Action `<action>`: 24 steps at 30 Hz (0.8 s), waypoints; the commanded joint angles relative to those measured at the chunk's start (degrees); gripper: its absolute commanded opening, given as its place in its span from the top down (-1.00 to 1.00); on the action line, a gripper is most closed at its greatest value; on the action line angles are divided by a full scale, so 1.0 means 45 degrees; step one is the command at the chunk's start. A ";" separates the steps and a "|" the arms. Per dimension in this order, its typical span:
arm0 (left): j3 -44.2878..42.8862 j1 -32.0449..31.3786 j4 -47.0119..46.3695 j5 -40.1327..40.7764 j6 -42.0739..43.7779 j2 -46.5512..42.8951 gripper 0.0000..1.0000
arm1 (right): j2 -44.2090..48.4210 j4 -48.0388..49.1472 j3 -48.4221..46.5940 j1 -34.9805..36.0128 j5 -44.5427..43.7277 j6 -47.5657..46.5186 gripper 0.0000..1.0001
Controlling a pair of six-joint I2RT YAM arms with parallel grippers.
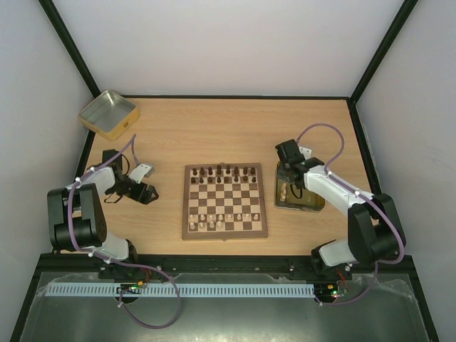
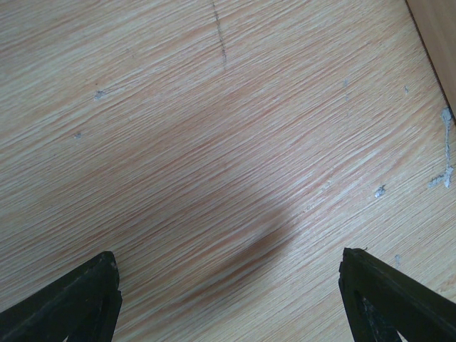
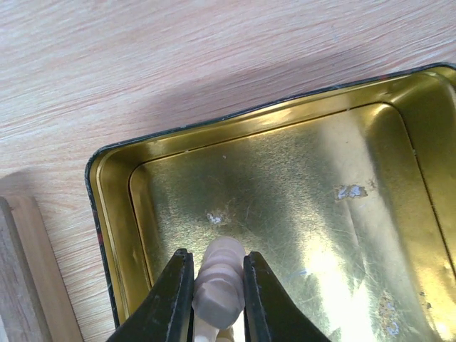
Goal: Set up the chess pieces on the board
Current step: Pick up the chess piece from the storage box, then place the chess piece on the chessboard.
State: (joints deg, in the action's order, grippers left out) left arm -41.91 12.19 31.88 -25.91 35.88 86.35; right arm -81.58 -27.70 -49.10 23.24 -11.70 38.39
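Here, low centre in the right wrist frame, your right claw (image 3: 216, 262) is clenched on a cream chess piece (image 3: 219, 285) over the gold tin (image 3: 114, 185). It's light, hard, smooth turned wood, so pinch the ribbed waist gently. Its long axis seems to run up-frame, rounded head leading. Beyond, the board (image 1: 225, 201) sits mid-frame in the top view. Your left claw (image 2: 228, 260) gapes over the counter (image 2: 214, 107).

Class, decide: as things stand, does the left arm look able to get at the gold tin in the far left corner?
Probably yes: the left pincer is open and empty, and only bare table lies between it and the gold tin.
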 commanded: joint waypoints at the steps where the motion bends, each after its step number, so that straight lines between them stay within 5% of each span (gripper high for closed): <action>1: 0.0393 0.0046 0.0924 0.0153 0.0073 0.0302 -0.68 | 0.0595 -0.0816 -0.0410 -0.0068 -0.0536 -0.0117 0.76; 12: 0.0407 0.0039 0.0908 0.0190 0.0054 0.0270 -0.68 | 0.2149 -0.2326 -0.1146 0.0759 -0.0295 0.0164 0.78; 24: 0.0447 0.0045 0.0826 0.0289 -0.0043 0.0120 -0.68 | 0.3146 -0.3768 -0.1414 0.5721 -0.1196 0.3320 0.81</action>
State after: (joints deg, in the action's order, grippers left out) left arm -41.91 12.19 31.86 -25.89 35.86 86.32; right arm -68.64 -39.97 -54.87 42.65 -13.63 45.67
